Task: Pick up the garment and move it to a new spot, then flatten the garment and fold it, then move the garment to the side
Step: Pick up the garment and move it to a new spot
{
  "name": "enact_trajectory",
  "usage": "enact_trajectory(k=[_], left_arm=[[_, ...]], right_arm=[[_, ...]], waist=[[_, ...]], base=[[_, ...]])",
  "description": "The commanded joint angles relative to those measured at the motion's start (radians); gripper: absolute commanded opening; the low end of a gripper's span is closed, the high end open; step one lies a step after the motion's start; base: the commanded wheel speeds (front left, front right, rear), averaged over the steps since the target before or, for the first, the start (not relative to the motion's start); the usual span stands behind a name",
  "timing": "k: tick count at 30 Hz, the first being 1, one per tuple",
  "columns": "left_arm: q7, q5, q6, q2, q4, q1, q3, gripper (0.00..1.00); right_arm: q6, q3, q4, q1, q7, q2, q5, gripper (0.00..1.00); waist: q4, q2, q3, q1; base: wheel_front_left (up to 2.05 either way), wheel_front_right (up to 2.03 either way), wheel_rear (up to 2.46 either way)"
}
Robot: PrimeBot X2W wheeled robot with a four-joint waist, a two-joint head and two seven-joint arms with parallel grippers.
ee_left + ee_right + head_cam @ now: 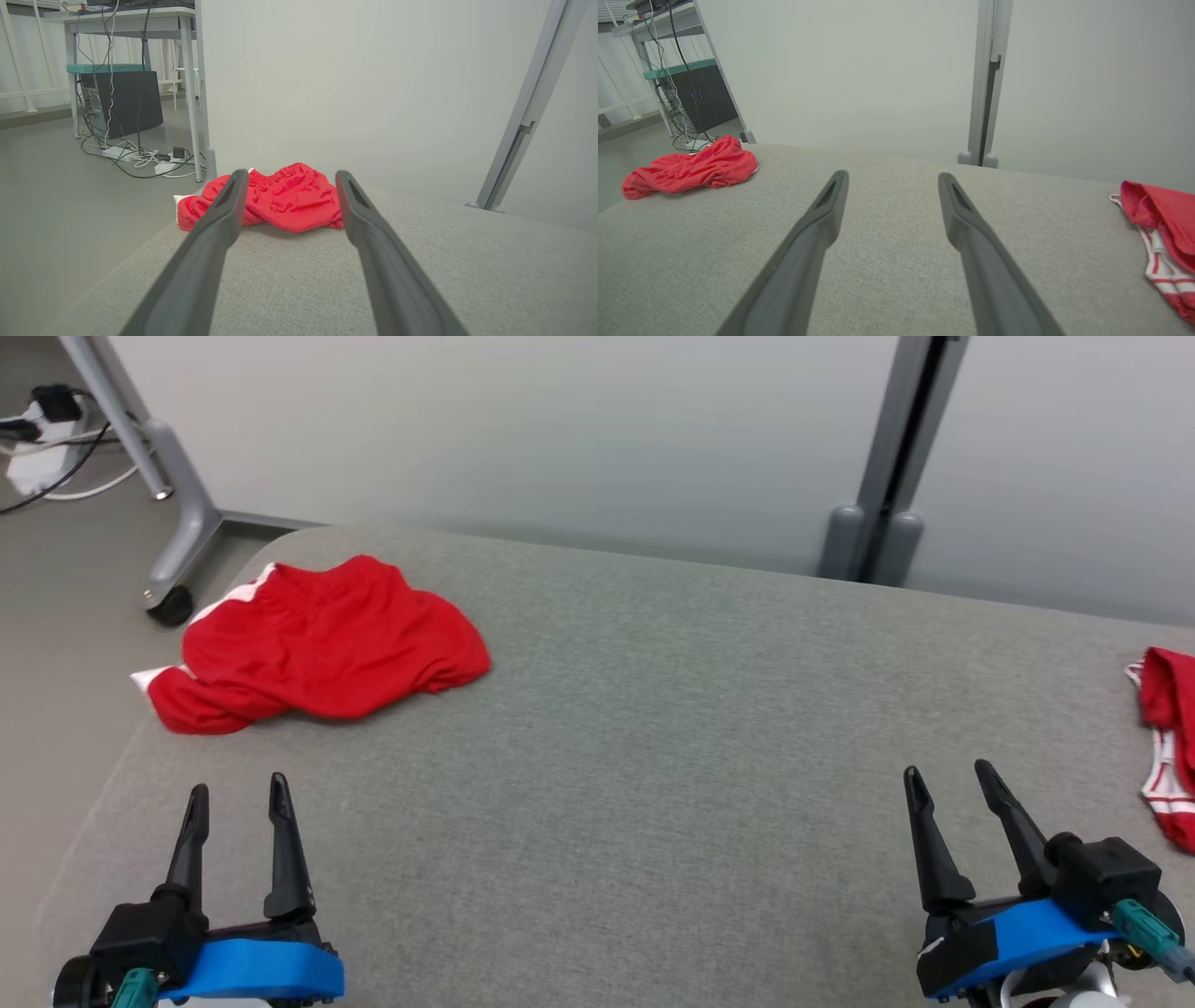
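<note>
A crumpled red garment (317,644) with white trim lies near the far left corner of the grey cloth-covered table (653,737). Straight ahead in the left wrist view, the same garment (289,196) sits beyond the fingertips; the right wrist view has it (691,168) far to the left. My left gripper (238,793) hovers open at the lower left, short of the garment, with nothing between its fingers. At the lower right my right gripper (948,779) is also open and empty.
A second red and white striped garment (1167,747) lies at the table's right edge, also seen as a red heap (1162,224) in the right wrist view. Beyond the table stand a pale wall, a grey post (887,476), a wheeled frame leg (173,523), and floor cables (140,158).
</note>
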State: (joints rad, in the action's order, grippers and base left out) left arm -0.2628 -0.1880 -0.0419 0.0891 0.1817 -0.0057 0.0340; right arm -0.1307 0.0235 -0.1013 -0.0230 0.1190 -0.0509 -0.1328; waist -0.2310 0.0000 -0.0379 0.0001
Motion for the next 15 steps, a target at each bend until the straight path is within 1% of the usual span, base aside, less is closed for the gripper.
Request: enact_trajectory(k=[1, 9, 15], left_arm=[[-0.001, -0.006, 0.004, 0.006, -0.004, -0.018, 0.008, 1.0], [-0.002, -0.021, 0.018, 0.012, -0.005, -0.017, 0.034, 1.0], [-0.002, -0.03, 0.029, 0.015, -0.016, 0.003, 0.047, 1.0]], right_arm=[[0.0, 0.002, -0.001, -0.025, 0.002, 0.0, 0.01, 1.0], [0.0, 0.009, -0.012, -0.057, -0.003, 0.0, 0.027, 1.0], [0.0, 0.01, -0.022, -0.067, -0.002, 0.0, 0.034, 1.0]], waist=[[-0.053, 0.0, -0.036, -0.0001], [-0.179, 0.0, -0.058, -0.0001], [-0.228, 0.0, -0.064, -0.0001]], base=[[0.0, 0.0, 0.0], [0.0, 0.0, 0.0], [0.0, 0.0, 0.0]])
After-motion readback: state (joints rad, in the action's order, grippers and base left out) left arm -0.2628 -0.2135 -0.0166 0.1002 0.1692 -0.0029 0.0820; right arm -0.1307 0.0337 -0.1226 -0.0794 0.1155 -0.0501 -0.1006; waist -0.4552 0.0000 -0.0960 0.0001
